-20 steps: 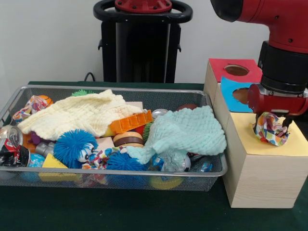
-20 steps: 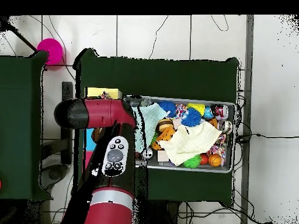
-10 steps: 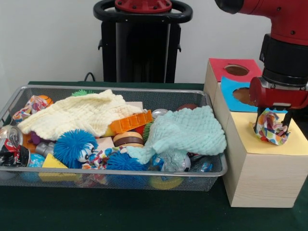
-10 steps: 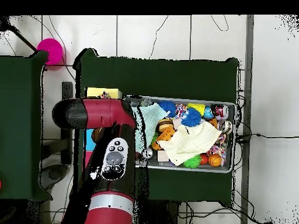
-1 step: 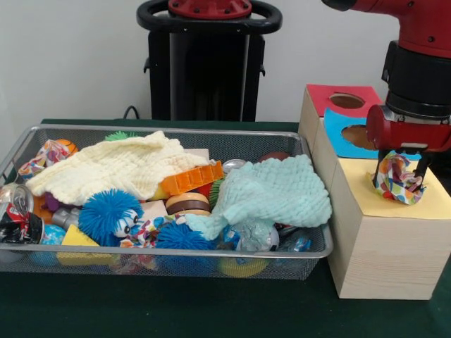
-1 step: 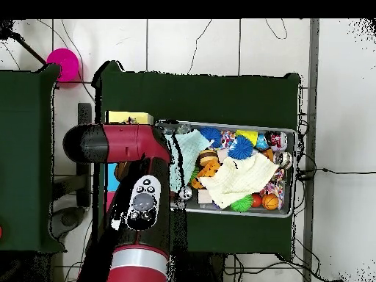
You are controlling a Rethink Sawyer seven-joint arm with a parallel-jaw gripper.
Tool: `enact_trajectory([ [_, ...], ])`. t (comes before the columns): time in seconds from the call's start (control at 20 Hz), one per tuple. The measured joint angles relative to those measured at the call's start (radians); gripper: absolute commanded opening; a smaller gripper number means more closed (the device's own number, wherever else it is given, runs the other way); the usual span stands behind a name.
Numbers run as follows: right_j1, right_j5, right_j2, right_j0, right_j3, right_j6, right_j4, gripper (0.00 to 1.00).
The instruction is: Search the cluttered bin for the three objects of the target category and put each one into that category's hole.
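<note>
Multicoloured crumpled paper ball (image 5: 397,178) sits between my gripper (image 5: 402,176) fingers, which are closed on it, over the yellow panel (image 5: 380,198) of the wooden box (image 5: 377,246) (front view); beyond lie the blue (image 5: 338,134) and red (image 5: 331,98) panels with holes. Left, I see the wire bin (image 5: 21,151) full of clutter. Overhead, my arm (image 6: 136,176) hides the ball and gripper; the bin (image 6: 290,132) lies beside it.

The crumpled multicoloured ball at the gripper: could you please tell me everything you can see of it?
The crumpled multicoloured ball looks like a wad of patterned paper or fabric, white with red, yellow, green and blue patches. It sits between the fingers of the gripper, over the yellow top of the wooden box, about at its surface. The overhead view hides it under the arm.
</note>
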Motion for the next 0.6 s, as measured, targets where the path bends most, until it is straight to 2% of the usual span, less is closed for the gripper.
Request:
enact_trajectory([
  [0.4,0.000,0.000,0.000,0.000,0.001,0.000,0.000,1.00],
  [0.45,-0.003,0.004,0.000,0.000,0.003,0.000,0.000,0.00],
  [0.6,-0.008,0.012,0.000,-0.001,0.005,0.000,0.000,0.00],
])
